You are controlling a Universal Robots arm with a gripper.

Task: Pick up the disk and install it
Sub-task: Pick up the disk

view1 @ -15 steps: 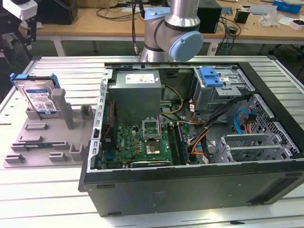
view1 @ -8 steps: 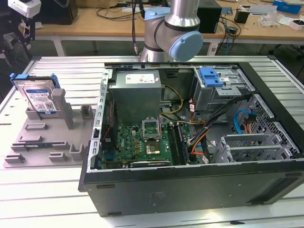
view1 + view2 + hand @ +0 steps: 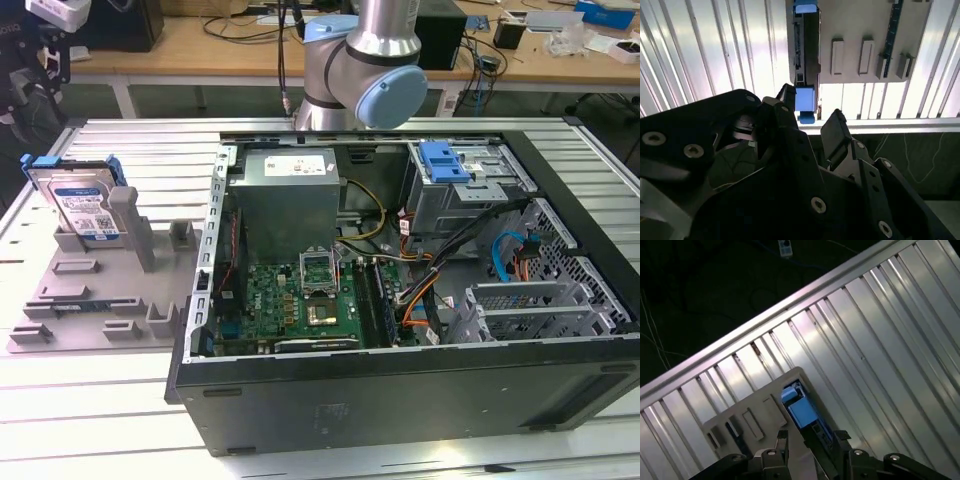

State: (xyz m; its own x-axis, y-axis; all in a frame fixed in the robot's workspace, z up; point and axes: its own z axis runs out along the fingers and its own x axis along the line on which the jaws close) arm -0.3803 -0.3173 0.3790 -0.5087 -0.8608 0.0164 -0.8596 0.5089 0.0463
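Observation:
The disk [image 3: 85, 207] stands on edge in a grey holder plate [image 3: 95, 300] at the exterior view's left, its white-and-blue label facing forward and blue carrier tabs at both ends. In both wrist views I look down on it edge-on, as a thin grey bar with blue ends [image 3: 801, 50] [image 3: 802, 412]. My gripper [image 3: 810, 112] [image 3: 810, 442] hovers above it, open, with nothing between its black fingers [image 3: 837, 127]. It is apart from the disk, with one blue carrier end in line with the gap.
An open computer case [image 3: 400, 390] lies at the centre and right, with a motherboard, cables and a metal drive cage topped by a blue latch [image 3: 445, 160]. The arm's elbow [image 3: 375, 60] rises behind it. The ribbed aluminium table [image 3: 90, 420] ends in an edge close to the holder.

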